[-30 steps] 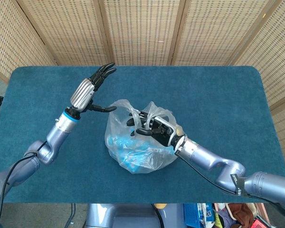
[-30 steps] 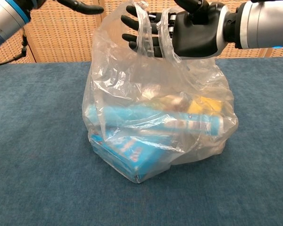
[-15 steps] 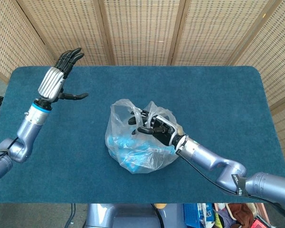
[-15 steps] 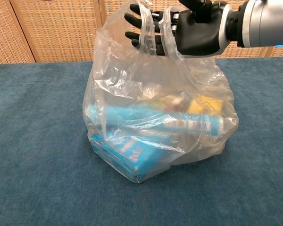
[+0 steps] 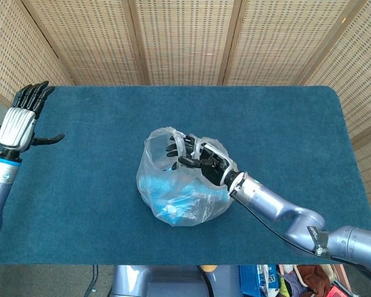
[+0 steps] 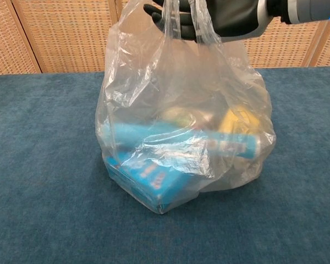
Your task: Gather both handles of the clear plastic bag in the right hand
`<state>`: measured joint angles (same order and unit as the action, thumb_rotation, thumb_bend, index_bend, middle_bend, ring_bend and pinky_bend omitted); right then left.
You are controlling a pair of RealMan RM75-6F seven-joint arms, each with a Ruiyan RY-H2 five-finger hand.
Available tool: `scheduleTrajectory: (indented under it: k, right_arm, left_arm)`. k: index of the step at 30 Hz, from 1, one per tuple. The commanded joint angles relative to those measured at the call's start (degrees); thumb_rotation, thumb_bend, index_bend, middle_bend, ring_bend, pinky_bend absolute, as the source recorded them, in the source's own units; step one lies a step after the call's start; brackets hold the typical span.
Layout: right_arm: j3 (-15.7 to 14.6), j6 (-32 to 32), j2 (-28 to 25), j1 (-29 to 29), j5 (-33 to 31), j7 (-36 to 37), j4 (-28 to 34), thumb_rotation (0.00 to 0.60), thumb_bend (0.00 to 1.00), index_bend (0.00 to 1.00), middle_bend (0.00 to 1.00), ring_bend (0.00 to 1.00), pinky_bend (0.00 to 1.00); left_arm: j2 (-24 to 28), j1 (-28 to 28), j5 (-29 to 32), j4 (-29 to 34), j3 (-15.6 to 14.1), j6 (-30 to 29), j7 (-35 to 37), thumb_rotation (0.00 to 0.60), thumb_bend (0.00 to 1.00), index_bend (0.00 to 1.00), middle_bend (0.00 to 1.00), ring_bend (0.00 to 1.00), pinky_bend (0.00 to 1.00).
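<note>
Now the right robot hand (image 5: 201,166) sits directly above the mid-tabletop plastic bag (image 5: 179,185), both handles (image 6: 186,16) looped over its half-curled fingers; the left robot hand (image 5: 18,124), spread empty, is off by the left edge.

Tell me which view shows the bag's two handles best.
The chest view: both handles run up side by side over the right hand, near the frame's top. The head view shows them only as small pale loops around that hand.
</note>
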<state>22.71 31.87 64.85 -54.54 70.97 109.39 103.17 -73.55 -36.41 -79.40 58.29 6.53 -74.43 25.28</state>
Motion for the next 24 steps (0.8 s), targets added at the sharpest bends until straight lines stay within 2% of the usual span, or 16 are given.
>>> scheduleTrajectory:
  k: [1, 9, 17, 24]
  right_arm:
    - [1.47, -0.70, -1.29, 0.06, -1.99, -1.86, 1.63, 0.600, 0.23, 0.28, 0.44, 0.36, 0.43]
    - [4.41, -2.80, -4.49, -0.45, -8.62, -8.50, 4.83, 0.600, 0.23, 0.29, 0.52, 0.44, 0.44]
    - [6.03, -4.59, -7.04, -2.14, -18.57, -18.53, 6.97, 0.600, 0.23, 0.51, 0.66, 0.66, 0.54]
    - [5.74, -5.69, -8.37, -3.49, -25.35, -26.63, 8.50, 0.600, 0.14, 0.58, 0.70, 0.70, 0.54]
  left_arm:
    - [0.88, 2.51, 1.63, 1.48, -0.30, -0.75, -0.83, 0.600, 0.00, 0.00, 0.00, 0.00, 0.01]
    - [1.68, 8.74, 4.78, 4.08, -0.71, -2.69, -2.84, 0.600, 0.00, 0.00, 0.00, 0.00, 0.01]
    - [1.93, 13.45, 5.59, 6.55, -0.66, -4.54, -3.84, 0.600, 0.00, 0.00, 0.00, 0.00, 0.01]
    - [1.43, 15.14, 5.33, 6.30, -0.07, -4.40, -2.80, 0.600, 0.00, 0.00, 0.00, 0.00, 0.01]
